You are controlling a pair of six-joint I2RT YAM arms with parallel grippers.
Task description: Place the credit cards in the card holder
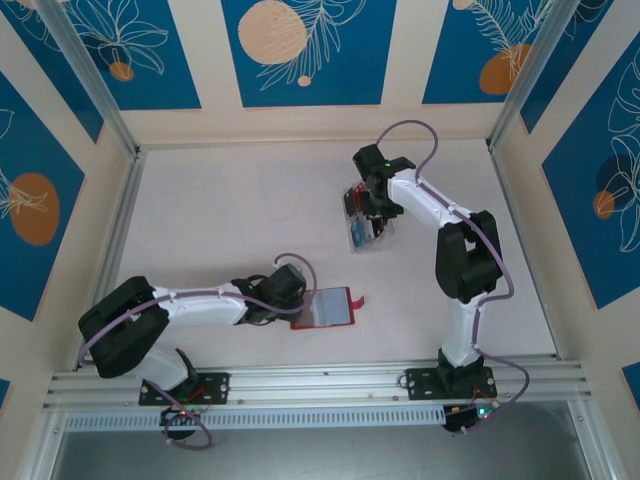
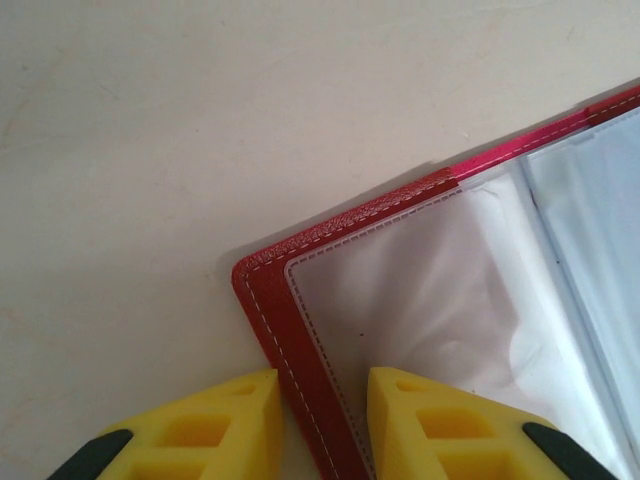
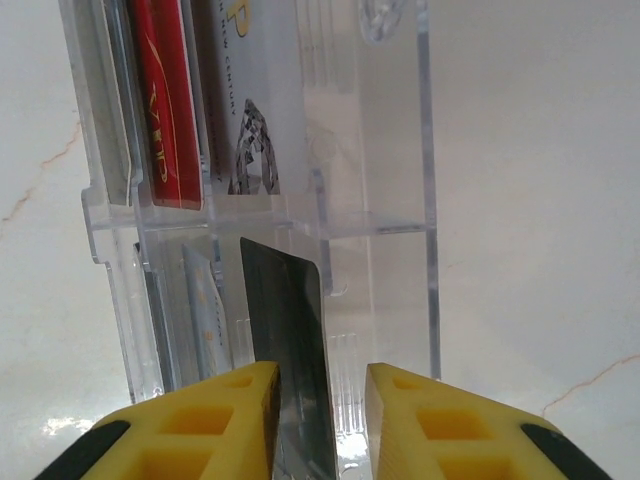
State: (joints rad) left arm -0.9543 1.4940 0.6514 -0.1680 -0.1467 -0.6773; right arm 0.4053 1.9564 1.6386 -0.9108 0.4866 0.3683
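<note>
The red card holder (image 1: 328,308) lies open and flat on the table, its greyish clear sleeves (image 2: 440,280) facing up. My left gripper (image 1: 292,308) is at its left edge. The jaws (image 2: 322,385) are slightly open and straddle the stitched red border (image 2: 270,300), one finger over the table and one over the sleeve. My right gripper (image 1: 368,215) reaches into the clear tray (image 1: 362,228). A black credit card (image 3: 285,320) stands on edge between its fingers (image 3: 320,375), against the left finger with a gap to the right one. A red card (image 3: 168,100) and a pale blue card (image 3: 205,310) stand in other slots.
The clear plastic tray (image 3: 400,150) has several upright dividers and sits at the table's middle right. The holder's snap tab (image 1: 358,300) sticks out to the right. Aluminium rails (image 1: 300,385) run along the near edge, and patterned walls enclose the table.
</note>
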